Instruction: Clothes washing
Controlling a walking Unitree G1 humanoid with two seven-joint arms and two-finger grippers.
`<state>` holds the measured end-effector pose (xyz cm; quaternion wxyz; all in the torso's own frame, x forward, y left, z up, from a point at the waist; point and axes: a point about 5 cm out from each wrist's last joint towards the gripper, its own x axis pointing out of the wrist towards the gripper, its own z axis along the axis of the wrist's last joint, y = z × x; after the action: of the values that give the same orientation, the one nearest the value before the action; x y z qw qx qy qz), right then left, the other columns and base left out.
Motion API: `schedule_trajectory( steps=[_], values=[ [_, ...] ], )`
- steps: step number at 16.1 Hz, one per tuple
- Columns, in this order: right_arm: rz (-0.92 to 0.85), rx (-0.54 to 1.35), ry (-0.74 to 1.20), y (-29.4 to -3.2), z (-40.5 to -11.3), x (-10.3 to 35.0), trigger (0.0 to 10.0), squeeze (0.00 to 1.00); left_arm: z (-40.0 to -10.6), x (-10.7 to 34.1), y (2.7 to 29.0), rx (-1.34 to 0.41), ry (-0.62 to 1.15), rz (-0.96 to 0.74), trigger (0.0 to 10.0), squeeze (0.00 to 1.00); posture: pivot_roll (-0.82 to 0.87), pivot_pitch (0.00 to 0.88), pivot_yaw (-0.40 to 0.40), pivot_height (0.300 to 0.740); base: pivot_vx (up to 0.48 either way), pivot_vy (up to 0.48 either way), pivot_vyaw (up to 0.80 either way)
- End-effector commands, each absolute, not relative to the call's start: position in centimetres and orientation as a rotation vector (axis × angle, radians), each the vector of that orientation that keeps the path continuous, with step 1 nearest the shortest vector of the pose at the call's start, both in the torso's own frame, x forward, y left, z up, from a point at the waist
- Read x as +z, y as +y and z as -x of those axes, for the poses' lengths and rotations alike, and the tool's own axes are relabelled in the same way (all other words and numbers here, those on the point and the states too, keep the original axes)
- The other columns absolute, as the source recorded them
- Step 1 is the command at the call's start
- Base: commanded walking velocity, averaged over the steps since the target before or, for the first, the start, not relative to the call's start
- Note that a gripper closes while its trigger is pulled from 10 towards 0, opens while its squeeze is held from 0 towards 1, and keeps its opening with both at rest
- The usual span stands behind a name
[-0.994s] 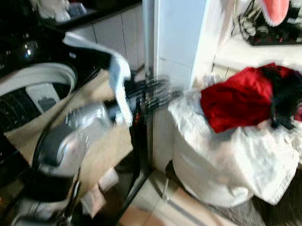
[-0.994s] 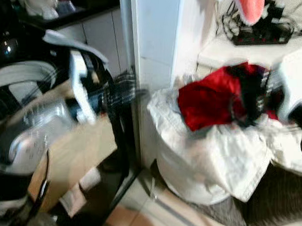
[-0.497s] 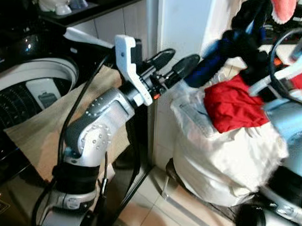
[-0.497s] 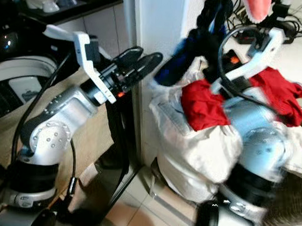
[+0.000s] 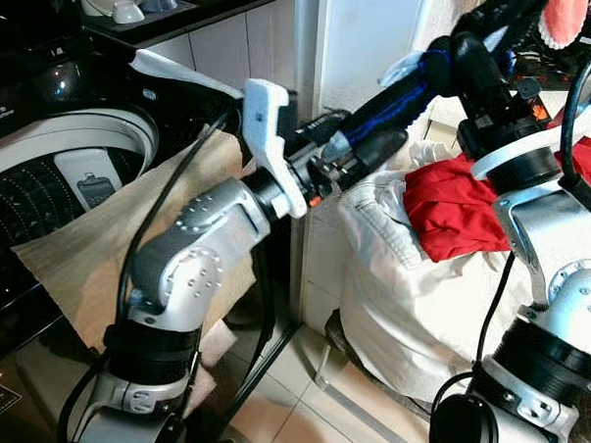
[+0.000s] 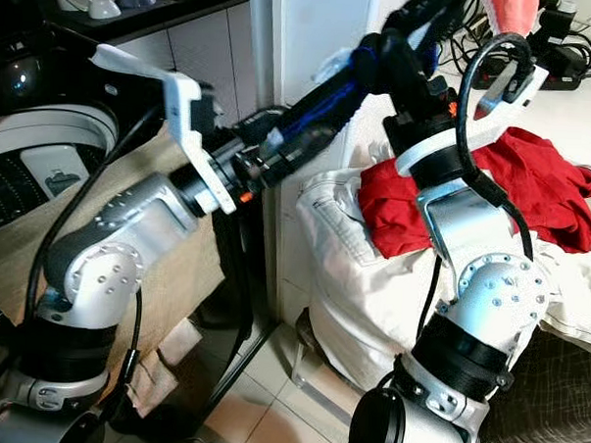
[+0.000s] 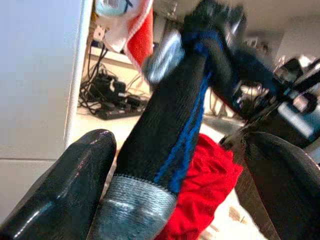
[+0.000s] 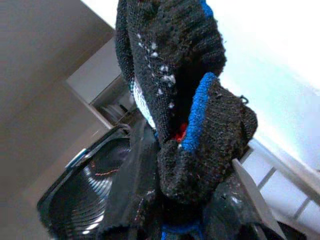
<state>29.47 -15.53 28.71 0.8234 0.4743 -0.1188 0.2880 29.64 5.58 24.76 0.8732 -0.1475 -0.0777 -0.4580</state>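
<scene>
The right tool holds a black knitted sock with blue stripes [image 5: 399,89] in the air beside the white pillar [image 5: 367,38].
The right tool [image 5: 480,48] is clamped on its upper end; the left tool [image 7: 175,165] has its fingers [image 7: 75,170] open either side of the grey cuff. Below sit a white laundry bag [image 5: 410,295] with red cloth [image 5: 453,209] on top, and the open top-loading washing machine [image 5: 72,163] to the left.

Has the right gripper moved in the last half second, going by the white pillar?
Yes. The right gripper, holding the black and blue sock, has risen and the sock now stretches further across the white pillar towards the left gripper.
</scene>
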Motion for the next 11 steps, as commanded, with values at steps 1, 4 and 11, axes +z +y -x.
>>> schedule_trajectory(
  steps=[1,4,11],
  values=[
    [-1.000,0.654,-0.248,-14.91,-28.94,29.17,0.0,0.00,-29.70,24.45,5.59,-0.951,-0.150,0.256,10.0,1.00,-0.10,0.000,0.040,0.740,0.000,0.000,0.00],
    [-0.996,0.657,-0.250,-15.01,-28.72,29.27,0.0,0.00,-29.64,24.20,5.78,-0.964,-0.135,0.271,0.0,0.00,-0.10,0.000,0.046,0.740,0.000,0.000,0.00],
    [-0.987,0.643,-0.231,-15.19,-28.41,28.92,0.0,0.00,-29.88,24.43,6.24,-0.951,-0.143,0.332,0.0,0.00,-0.10,0.000,0.044,0.740,0.000,0.000,0.00]
  ],
)
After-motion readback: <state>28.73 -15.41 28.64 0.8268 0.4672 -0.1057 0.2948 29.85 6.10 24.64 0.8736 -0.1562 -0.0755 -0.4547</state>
